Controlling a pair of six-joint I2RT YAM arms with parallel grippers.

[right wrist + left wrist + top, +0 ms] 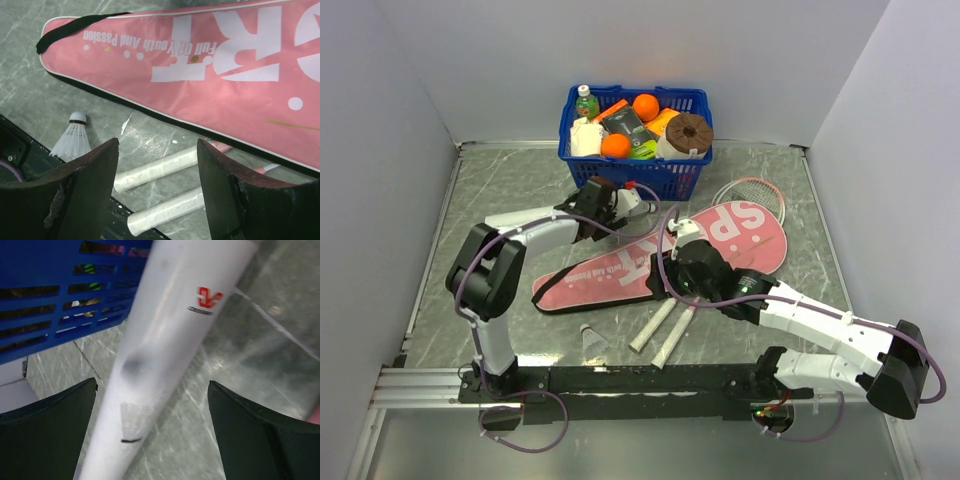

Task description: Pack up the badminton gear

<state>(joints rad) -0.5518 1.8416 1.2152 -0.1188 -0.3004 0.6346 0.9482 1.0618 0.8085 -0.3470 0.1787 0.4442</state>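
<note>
The long white tube with a red logo runs between the spread fingers of my left gripper, close to the left finger and clear of the right one. In the top view this gripper and the tube sit just in front of the basket. The pink "SPORT" cover lies flat across the table, also in the right wrist view. My right gripper is open over two white racket handles that stick out from under the cover. A white shuttlecock lies to their left.
The blue basket of groceries stands at the back, right behind my left gripper, its wall visible in the left wrist view. A racket head lies right of the basket, partly under the cover. Grey walls enclose the table.
</note>
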